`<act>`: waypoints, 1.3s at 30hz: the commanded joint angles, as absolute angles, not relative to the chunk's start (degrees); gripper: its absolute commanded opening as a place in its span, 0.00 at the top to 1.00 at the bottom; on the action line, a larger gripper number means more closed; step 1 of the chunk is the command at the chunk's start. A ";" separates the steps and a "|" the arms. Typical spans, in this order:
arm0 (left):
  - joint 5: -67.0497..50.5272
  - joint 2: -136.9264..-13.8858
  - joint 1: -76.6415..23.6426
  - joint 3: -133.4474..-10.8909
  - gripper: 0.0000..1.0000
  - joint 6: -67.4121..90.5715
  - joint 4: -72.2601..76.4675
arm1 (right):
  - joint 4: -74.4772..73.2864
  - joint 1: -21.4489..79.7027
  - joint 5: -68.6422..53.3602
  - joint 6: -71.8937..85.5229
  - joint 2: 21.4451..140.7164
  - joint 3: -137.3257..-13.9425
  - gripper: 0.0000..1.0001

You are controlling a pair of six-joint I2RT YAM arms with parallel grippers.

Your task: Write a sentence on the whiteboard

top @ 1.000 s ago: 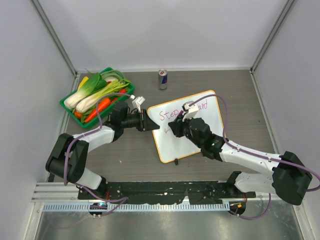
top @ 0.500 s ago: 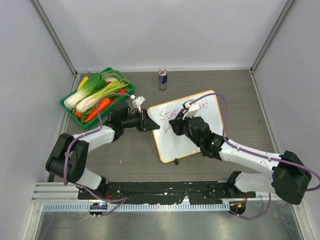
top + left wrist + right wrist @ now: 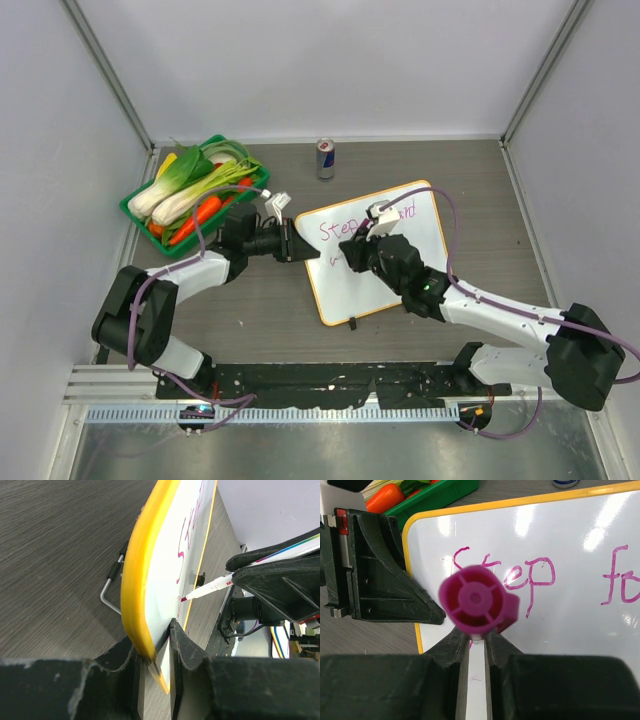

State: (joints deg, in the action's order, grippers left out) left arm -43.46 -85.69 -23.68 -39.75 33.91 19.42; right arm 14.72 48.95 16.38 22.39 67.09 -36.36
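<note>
The whiteboard [image 3: 425, 240] is tilted up off the table with a yellow-orange rim. My left gripper [image 3: 300, 249] is shut on its left edge; the left wrist view shows the rim [image 3: 136, 580] pinched between the jaws [image 3: 162, 655]. My right gripper [image 3: 352, 258] is shut on a magenta marker [image 3: 476, 600], held tip-down on the board's left part. The tip [image 3: 184, 599] touches the surface. The sentence [image 3: 515, 575] reads "Step fo…" in pink on the first line; my right arm hides its middle in the top view. A faint start of a second line sits by the tip [image 3: 328, 261].
A green basket [image 3: 142, 212] with leeks and carrots stands at the back left. A drink can [image 3: 325, 158] stands at the back centre. A small black clip [image 3: 353, 322] sits on the board's near edge. Grey walls close in three sides.
My right gripper with the marker has shifted very slightly over the board's left part. The left gripper and the board have not moved.
</note>
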 commanded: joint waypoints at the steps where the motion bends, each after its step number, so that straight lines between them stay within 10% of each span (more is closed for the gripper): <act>1: -36.30 -88.51 -26.37 -38.76 1.00 23.47 12.48 | 11.69 48.60 17.40 21.27 65.75 -34.81 0.99; 39: -35.95 -88.77 -26.89 -39.11 1.00 22.94 11.60 | 10.90 48.52 23.46 19.86 68.99 -40.60 0.98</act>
State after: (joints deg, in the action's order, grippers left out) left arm -43.11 -86.28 -23.99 -40.27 33.82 19.16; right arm 11.16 49.01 18.79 21.41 67.46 -37.95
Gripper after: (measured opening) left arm 0.221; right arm 0.181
